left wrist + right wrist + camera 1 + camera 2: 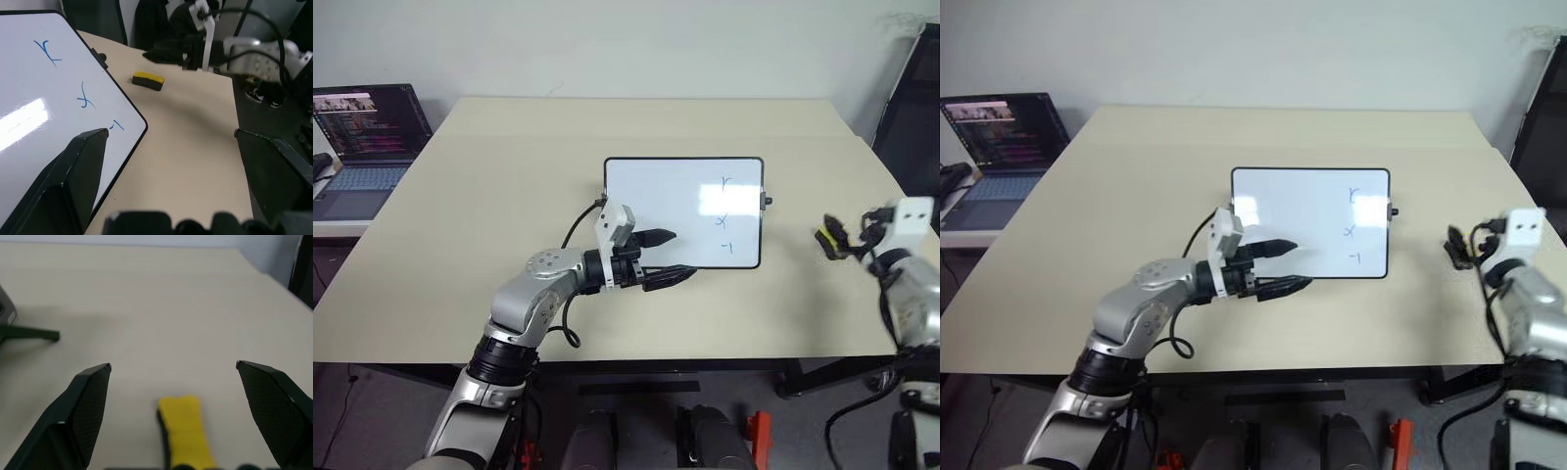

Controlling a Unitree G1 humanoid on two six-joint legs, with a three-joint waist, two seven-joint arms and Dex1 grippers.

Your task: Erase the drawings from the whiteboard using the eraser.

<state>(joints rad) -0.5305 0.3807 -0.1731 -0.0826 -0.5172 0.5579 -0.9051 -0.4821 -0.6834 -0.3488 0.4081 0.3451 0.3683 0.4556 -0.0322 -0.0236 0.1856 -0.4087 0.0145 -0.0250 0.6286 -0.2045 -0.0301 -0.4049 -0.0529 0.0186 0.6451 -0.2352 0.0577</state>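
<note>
Broad pale beige table [460, 245], rectangular, matte. Open dark laptop [367, 137] off its left edge, coloured code on the screen, too small to read. Small white whiteboard [656, 211], thin black frame, rounded corners, propped up near the table's middle. Left gripper [662, 257] level at the board's near-left corner, black fingers spread wide, nothing between them, one fingertip over the white surface. Right gripper [173, 377] out by the table's right side, jaws fully released, empty, hovering above the small yellow eraser [148, 81] with dark underside, lying on the table just right of the board, apart from it. Thin blue drawings [725, 215], three small scribbles in a column near the board's right edge, all intact.

Likely troubles: closing off-centre on the eraser and tipping or skidding it toward the table edge; board sliding under wiping unless held steady; left fingertip smearing ink.

No brand or legible label anywhere; scribbles resembling an r, an x and a dash.
</note>
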